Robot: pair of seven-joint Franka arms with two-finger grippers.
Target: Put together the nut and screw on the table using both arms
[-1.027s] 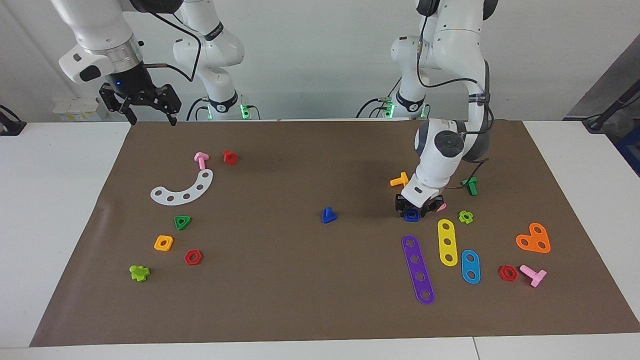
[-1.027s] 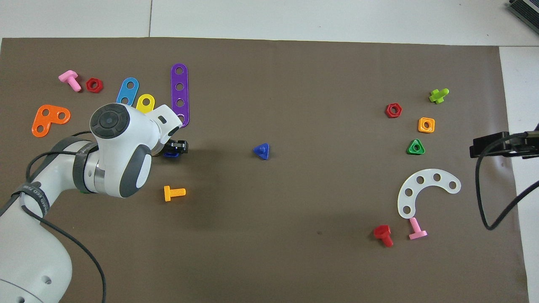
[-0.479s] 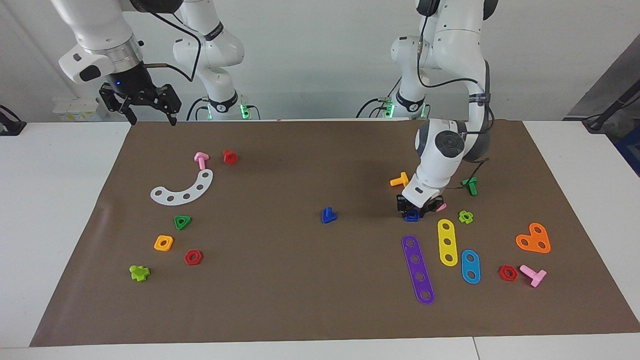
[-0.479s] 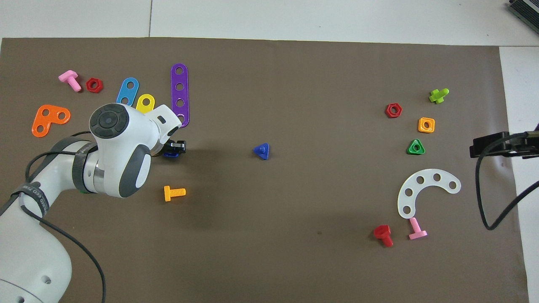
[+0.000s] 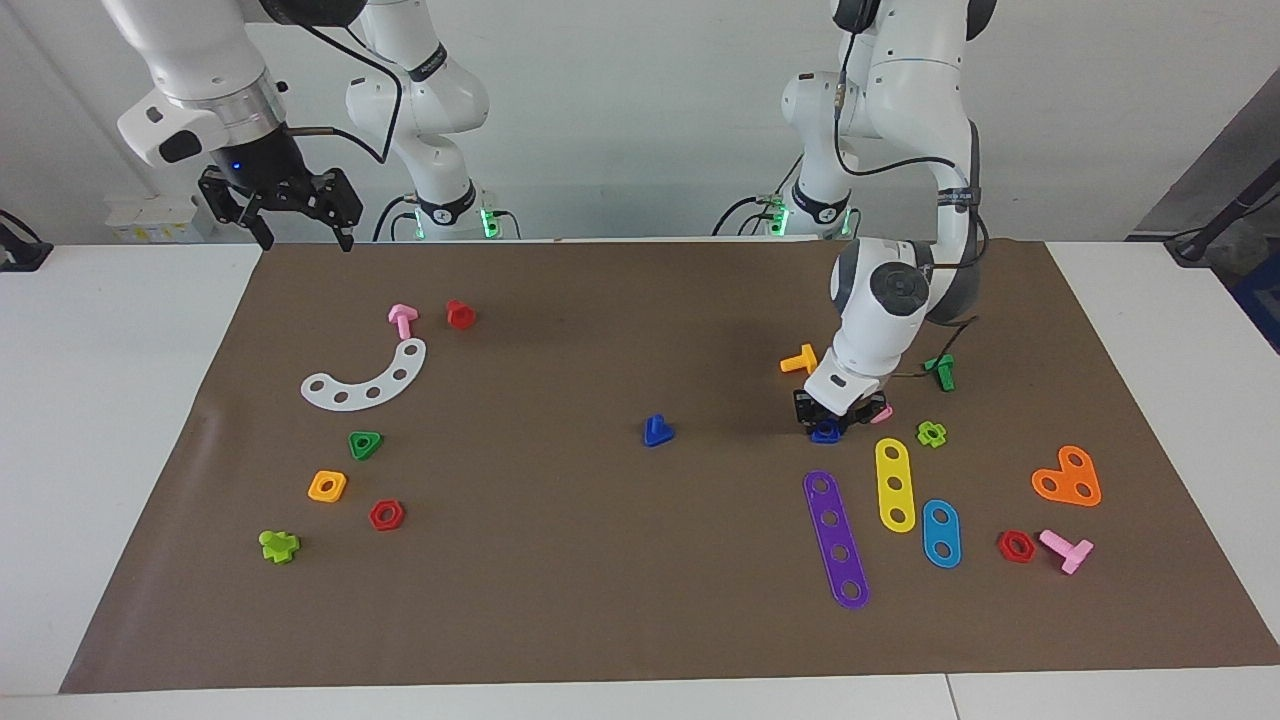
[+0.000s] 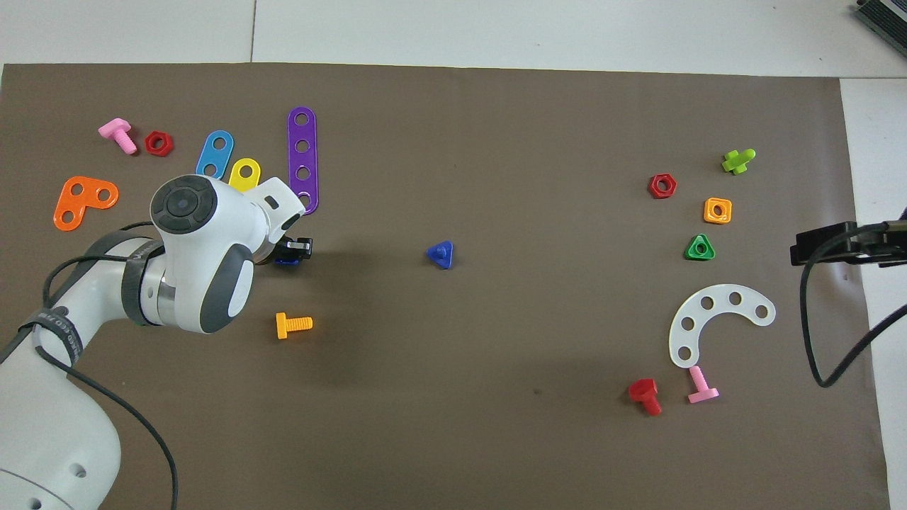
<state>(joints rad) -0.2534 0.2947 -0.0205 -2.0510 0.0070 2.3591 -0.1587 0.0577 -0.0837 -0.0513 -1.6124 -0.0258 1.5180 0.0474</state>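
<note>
The blue square nut [image 5: 825, 433] lies on the brown mat of the table [image 5: 600, 580], toward the left arm's end. My left gripper [image 5: 828, 422] is down on it, its black fingers still closing around the nut. In the overhead view the black fingers cover part of the nut [image 6: 287, 260]. The blue screw [image 5: 657, 431] with its triangular head stands alone near the mat's middle [image 6: 440, 254]. My right gripper [image 5: 306, 242] hangs open and empty, high over the mat's edge at the right arm's end.
Close around the left gripper lie an orange screw [image 5: 800, 359], a pink piece [image 5: 882, 414], a purple strip [image 5: 836, 539] and a yellow strip [image 5: 894, 484]. A white curved strip [image 5: 366, 379] and several small nuts lie toward the right arm's end.
The left gripper's fingers have drawn in on the blue nut while its wrist stayed in place. The right arm has not moved.
</note>
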